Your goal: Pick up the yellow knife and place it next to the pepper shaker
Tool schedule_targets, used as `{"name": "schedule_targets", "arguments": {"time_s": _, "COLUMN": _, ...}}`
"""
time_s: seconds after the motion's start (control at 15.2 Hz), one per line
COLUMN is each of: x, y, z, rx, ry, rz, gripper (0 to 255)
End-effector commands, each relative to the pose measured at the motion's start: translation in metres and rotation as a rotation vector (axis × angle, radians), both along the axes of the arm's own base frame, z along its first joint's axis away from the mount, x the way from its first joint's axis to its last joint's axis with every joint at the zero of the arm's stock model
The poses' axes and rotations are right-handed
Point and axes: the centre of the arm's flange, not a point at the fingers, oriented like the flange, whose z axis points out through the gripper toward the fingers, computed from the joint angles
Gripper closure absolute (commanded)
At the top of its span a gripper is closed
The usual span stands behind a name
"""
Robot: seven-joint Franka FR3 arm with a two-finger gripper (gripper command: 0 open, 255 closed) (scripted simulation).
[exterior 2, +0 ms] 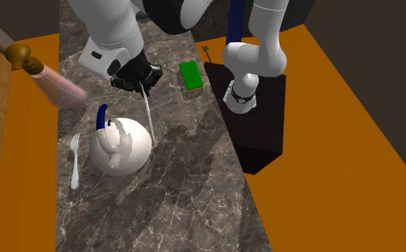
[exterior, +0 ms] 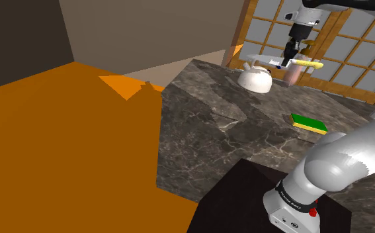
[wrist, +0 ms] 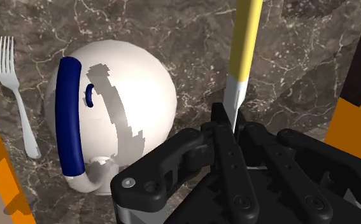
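While hanging above the counter [exterior: 245,132], the gripper [wrist: 236,124] clasps the knife [wrist: 246,38] (by its blade) beside the kettle [wrist: 128,83].

Countertop [exterior: 245,132]: rendered as dark veined stone, polished. Kettle [wrist: 141,83]: smooth matt white, handle glossy blue. Fork [wrist: 21,108]: pale metal. Knife [wrist: 242,57]: smooth yellow handle, silvery blade. Window frame [exterior 2: 4,157]: wood-grained.

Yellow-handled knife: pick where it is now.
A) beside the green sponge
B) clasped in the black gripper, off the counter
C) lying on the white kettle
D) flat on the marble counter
B: the black two-finger gripper clasps the yellow-handled knife by its pale blade end, above the dark marble counter.
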Motion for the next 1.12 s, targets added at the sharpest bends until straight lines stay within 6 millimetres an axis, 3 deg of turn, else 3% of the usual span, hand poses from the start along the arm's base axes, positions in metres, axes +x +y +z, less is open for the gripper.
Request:
{"name": "schedule_targets", "arguments": {"time_s": 0.0, "x": -0.021, "y": -0.014, "z": -0.001, "rx": 0.000, "ry": 0.000, "rz": 0.001, "gripper": 255}}
{"name": "schedule_targets", "arguments": {"time_s": 1.06, "x": -0.192, "y": -0.138, "z": -0.001, "rx": 0.000, "ry": 0.000, "rz": 0.001, "gripper": 255}}
